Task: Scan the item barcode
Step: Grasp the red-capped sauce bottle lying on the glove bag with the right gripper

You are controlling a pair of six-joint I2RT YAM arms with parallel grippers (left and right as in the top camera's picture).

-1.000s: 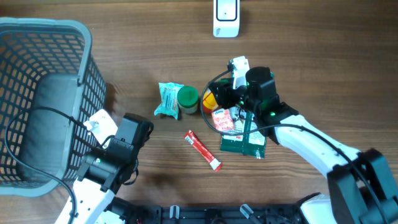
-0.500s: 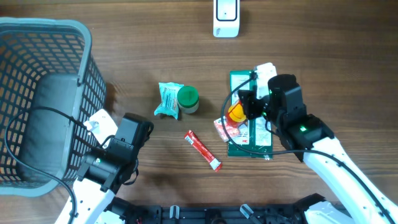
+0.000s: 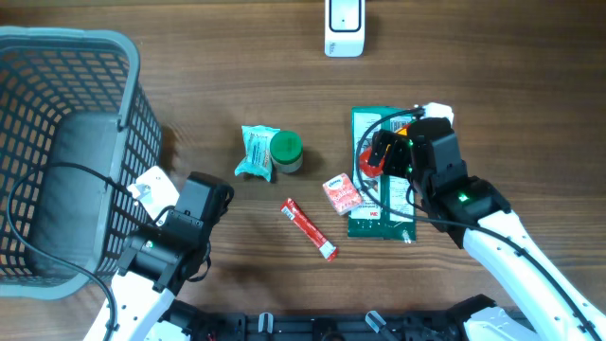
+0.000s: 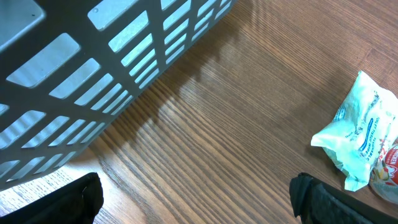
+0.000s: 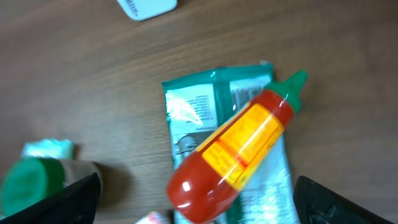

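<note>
Red sauce bottle (image 5: 239, 149) with a yellow label and green cap lies slantwise on top of a green packet (image 5: 193, 118), on the surface (image 3: 492, 76) right of centre. Taking the bottle as the item to scan, since the right jaws hang directly over it. Right jaws are spread wide, one finger at each bottom corner of the wrist view. The bottle is between them, neither finger touches it as far as I can tell, so it is not gripped. Left jaws are also wide apart and hold nothing, low beside the grey basket (image 3: 123, 57) over bare wood, with a blue-white pouch (image 4: 360, 137) off to one side.

Progress: early, by my read. White scanner (image 3: 343, 28) stands at the far edge, well apart from the bottle, with no item in front of it. No barcode shows on the bottle in either view, only the label side. So the scan looks not yet done.

Left to do:
- close on the bottle
- lift it and carry it to the scanner
- turn the barcode to the scanner's face

Green-lidded jar (image 3: 286, 150), small red sachet (image 3: 339, 192) and red stick pack (image 3: 309, 227) lie nearby, with no jaws on them.
</note>
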